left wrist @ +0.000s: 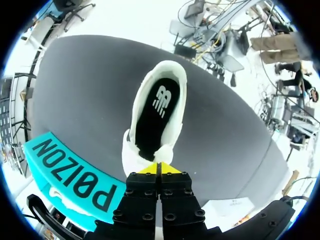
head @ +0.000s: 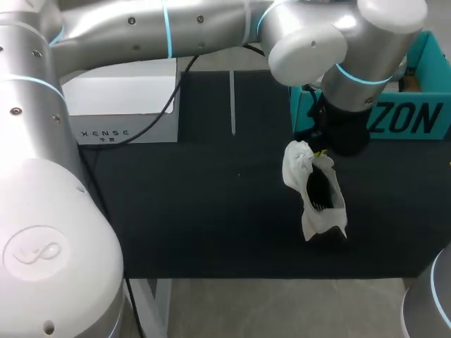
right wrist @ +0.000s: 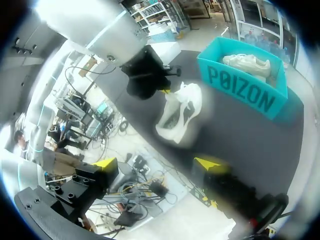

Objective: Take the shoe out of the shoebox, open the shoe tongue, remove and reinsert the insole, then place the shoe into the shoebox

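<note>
Head view. The left arm [head: 176, 28] enters from the left and reaches across the black mat [head: 197, 204] to its right half. The left gripper [head: 322, 152] sits just in front of the teal shoebox [head: 394, 120]. The white shoe [head: 317, 211] hangs from the gripper, tilted, with its opening turned upward. It is outside the shoebox and over the mat; whether its lower end touches the mat cannot be told. A white box [head: 127, 98] stands at the mat's far left corner, well apart from the shoe. The right arm [head: 430, 303] shows only at the near right corner.

Left wrist view. The yellow tips of the left gripper [left wrist: 160, 168] are pressed together, pinching the near edge of the shoe's [left wrist: 172, 90] upper. Which part of the upper they hold cannot be told. The shoe extends straight ahead of the fingers. The dark insole [left wrist: 155, 112] lies inside, visible through the opening. The shoebox [left wrist: 75, 172] is beside the gripper.

Right wrist view. The right gripper [right wrist: 157, 164] is spread wide and holds nothing. It is near the table's edge, well apart from the shoe [right wrist: 180, 112]. Ahead of it, the left gripper [right wrist: 164, 91] grips the shoe from above. The shoebox [right wrist: 240, 92] stands beyond them, and a second shoe [right wrist: 247, 62] lies inside it.
</note>
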`<action>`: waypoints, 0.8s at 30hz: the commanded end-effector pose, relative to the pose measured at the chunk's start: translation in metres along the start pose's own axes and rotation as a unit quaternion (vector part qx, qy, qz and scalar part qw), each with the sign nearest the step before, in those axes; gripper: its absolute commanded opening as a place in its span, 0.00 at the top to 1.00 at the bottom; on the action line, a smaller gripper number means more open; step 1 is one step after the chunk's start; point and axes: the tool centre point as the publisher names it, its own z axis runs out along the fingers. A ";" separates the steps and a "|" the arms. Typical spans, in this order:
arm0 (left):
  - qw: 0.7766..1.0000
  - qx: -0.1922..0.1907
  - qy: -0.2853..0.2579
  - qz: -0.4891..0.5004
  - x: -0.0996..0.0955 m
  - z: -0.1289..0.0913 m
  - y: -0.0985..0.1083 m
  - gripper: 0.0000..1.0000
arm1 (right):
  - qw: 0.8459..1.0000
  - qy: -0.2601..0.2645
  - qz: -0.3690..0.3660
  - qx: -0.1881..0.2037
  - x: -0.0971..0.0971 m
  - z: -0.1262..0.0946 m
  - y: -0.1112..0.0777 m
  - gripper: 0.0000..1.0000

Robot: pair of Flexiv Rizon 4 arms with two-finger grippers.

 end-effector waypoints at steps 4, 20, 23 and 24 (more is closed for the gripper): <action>1.000 0.015 0.002 0.006 -0.002 0.024 -0.007 1.00 | 1.000 0.000 0.001 0.001 0.000 0.000 0.000 0.00; 1.000 -0.007 -0.009 0.002 -0.010 0.007 0.015 1.00 | 1.000 0.000 0.001 0.001 0.000 0.000 0.000 0.00; 1.000 -0.009 -0.008 0.009 -0.019 0.009 0.016 1.00 | 1.000 0.000 0.001 0.001 0.000 0.000 0.000 0.00; 1.000 -0.007 -0.007 0.012 -0.024 0.012 0.016 1.00 | 1.000 0.000 0.001 0.001 0.000 0.000 0.000 0.00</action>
